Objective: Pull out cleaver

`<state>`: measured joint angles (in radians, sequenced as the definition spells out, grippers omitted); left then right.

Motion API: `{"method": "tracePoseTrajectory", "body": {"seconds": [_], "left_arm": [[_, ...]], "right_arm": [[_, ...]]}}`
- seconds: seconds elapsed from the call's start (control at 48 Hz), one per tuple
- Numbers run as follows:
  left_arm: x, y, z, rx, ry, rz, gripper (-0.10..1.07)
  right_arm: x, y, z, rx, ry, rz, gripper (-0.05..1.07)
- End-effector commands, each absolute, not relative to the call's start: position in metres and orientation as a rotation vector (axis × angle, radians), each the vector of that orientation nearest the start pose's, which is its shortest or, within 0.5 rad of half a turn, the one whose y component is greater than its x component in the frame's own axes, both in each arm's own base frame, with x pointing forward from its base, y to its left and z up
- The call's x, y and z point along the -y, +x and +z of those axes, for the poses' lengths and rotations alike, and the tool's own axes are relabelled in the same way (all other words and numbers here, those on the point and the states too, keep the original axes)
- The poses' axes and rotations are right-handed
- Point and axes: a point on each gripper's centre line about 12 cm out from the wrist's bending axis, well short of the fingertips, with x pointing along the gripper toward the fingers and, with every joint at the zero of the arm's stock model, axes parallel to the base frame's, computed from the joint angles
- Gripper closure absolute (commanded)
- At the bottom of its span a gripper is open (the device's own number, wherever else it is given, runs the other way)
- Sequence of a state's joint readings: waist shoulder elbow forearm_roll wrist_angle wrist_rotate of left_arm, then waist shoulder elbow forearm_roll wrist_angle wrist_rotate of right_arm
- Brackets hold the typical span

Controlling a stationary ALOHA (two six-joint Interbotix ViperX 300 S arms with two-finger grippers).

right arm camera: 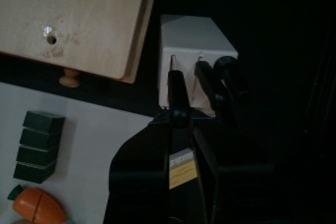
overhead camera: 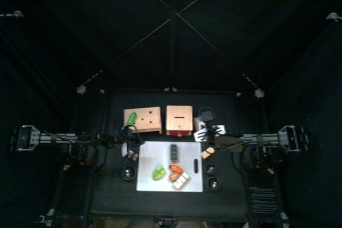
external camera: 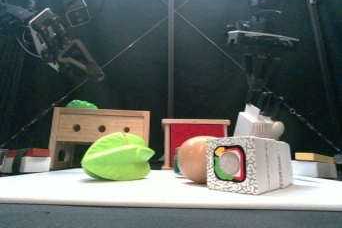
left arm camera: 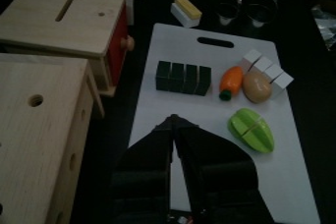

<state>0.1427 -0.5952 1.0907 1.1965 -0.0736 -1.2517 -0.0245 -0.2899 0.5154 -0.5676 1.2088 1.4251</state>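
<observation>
Right pincer (right arm camera: 175,116) hangs just above the white knife block (right arm camera: 197,56), jaws nearly closed and gripping nothing. Left pincer (left arm camera: 175,130), narrow, waits over the white cutting board (left arm camera: 210,169). Cleaver (right arm camera: 178,83) remains seated in its slot; extraction not yet begun.

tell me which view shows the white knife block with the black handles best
The right wrist view: the white knife block with black handles sits close, slots and handles plain, just beyond the right claw. The top view shows it tiny. The front view shows a partly hidden corner. In the left wrist view I cannot make it out.
</observation>
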Motion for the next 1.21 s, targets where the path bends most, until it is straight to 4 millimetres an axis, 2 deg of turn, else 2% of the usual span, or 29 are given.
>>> {"method": "tracePoseTrajectory", "body": {"seconds": [0.0, 0.479, 1.188], "left_arm": [[-0.028, 0.252, 0.218, -0.449, -0.104, 0.083, 0.5], [-0.028, 0.251, 0.218, -0.45, -0.103, 0.084, 0.5], [-0.028, 0.251, 0.217, -0.451, -0.12, 0.089, 0.5]], "right_arm": [[0.063, 0.28, 0.284, -0.812, 0.664, -1.131, 0.55], [0.046, 0.272, 0.307, -0.762, 0.677, -1.047, 0.55], [0.033, 0.251, 0.329, -0.73, 0.698, -0.995, 0.55]]}}
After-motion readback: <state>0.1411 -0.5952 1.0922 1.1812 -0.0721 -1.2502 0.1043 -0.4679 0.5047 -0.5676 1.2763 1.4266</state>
